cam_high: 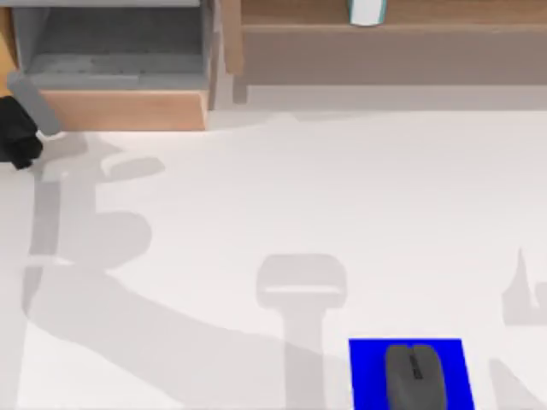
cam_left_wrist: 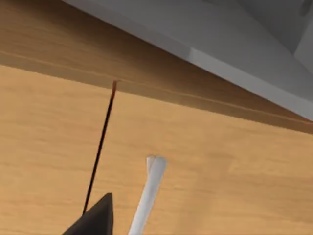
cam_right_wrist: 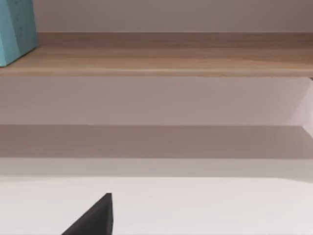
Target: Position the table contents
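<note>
Low in the top view, right of centre, the mouse (cam_high: 415,377) lies on a blue mat (cam_high: 367,369): a dark grey, smooth oval with a scroll wheel, its rear cut off by the frame's bottom edge. The mat is a flat rectangle on the plain white table (cam_high: 282,196). At the upper left sits an open wooden drawer (cam_high: 120,109) with a grey, speckled lining; nothing shows inside it. My left gripper (cam_high: 21,141) is a black shape at the left edge just below the drawer; I cannot tell how its jaws stand. In the left wrist view, pale wood grain lies close, with a white handle (cam_left_wrist: 151,188), probably the drawer's. At the top edge, right of centre, the white item (cam_high: 367,11) with light-blue edges stands on a wooden shelf (cam_high: 444,34).
</note>
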Controlling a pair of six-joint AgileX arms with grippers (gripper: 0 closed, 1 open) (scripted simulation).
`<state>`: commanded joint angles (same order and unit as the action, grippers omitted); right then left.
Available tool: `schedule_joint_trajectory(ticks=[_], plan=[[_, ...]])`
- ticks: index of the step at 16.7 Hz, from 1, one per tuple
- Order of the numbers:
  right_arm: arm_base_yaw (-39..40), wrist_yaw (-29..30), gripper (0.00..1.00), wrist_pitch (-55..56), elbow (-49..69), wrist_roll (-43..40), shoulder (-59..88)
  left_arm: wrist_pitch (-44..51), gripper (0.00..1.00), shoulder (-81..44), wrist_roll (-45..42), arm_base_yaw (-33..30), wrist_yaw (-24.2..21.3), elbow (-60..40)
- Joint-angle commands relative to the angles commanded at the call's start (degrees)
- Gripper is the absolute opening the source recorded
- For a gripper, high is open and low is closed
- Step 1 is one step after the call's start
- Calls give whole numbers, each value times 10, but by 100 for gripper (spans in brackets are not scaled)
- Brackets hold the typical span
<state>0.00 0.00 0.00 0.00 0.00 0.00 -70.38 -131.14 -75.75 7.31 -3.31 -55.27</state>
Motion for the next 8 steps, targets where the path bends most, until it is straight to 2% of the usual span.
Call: schedule_joint_trajectory(ticks=[5, 8], plan=[[0, 0, 100, 0, 0, 0, 0, 18, 100, -17, 255, -268, 204, -18], [0, 0, 100, 0, 0, 0, 0, 23, 100, -24, 416, -409, 290, -55]])
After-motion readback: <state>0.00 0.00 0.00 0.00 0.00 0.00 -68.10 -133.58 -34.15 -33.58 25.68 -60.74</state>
